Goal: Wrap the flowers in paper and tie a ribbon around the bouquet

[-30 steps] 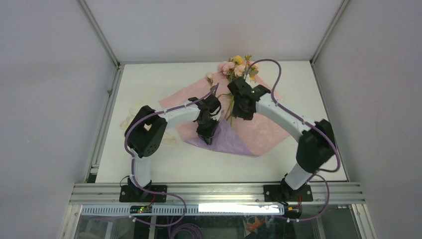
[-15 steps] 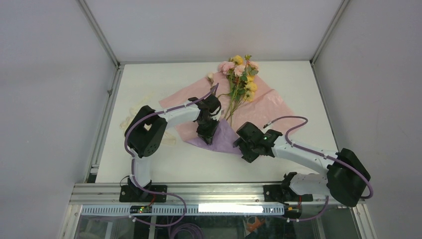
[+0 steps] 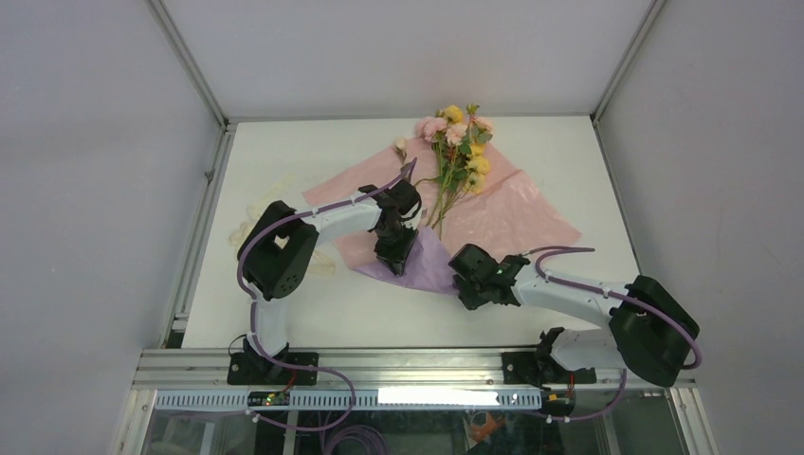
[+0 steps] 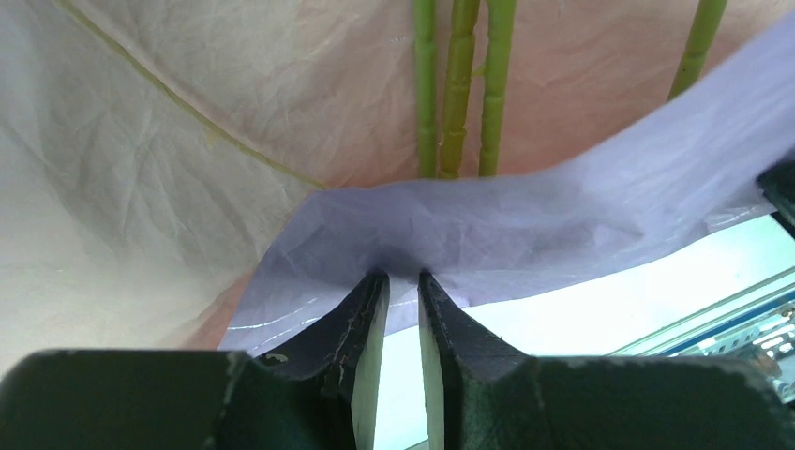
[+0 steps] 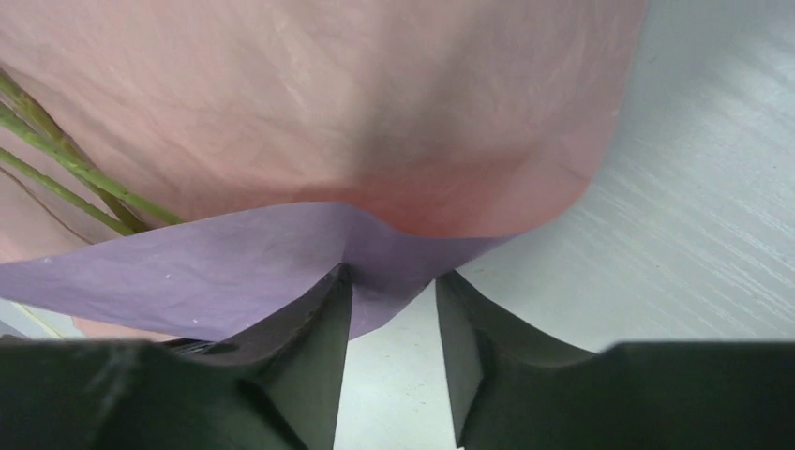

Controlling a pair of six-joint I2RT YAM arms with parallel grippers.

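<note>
Where left jaws stand part open over the paper (image 4: 525,225) fold, open table (image 3: 398,318) lies alongside.

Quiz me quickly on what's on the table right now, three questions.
1. True or false: the ribbon lies loose, apart from the flowers.
2. Which colour of the paper faces up under the stems? A lilac, B pink, C white.
3. Which gripper pinches the folded-up lilac flap?
Key: 1 true; 2 B; 3 neither gripper.
</note>
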